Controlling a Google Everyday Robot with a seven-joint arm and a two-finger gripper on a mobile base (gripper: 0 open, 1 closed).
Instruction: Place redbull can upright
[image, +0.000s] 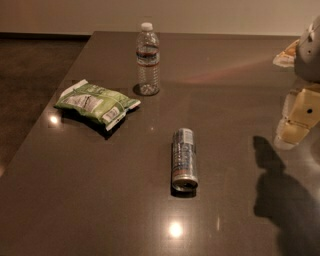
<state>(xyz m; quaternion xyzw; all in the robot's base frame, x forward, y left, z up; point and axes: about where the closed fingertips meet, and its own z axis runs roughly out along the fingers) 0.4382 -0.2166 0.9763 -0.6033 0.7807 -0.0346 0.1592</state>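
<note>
The redbull can (184, 159) lies on its side near the middle of the dark table (100, 200). Its long axis points toward and away from me, and a shiny silver end faces me. My gripper (294, 126) hangs above the table at the right edge of the view, well to the right of the can and not touching it. Part of the arm (311, 50) shows above it. The arm's shadow (280, 200) falls on the table at the lower right.
A clear plastic water bottle (148, 59) with a white cap stands upright at the back of the table. A green snack bag (96, 102) lies to the left. The table's left edge runs diagonally, with dark floor (25, 85) beyond it.
</note>
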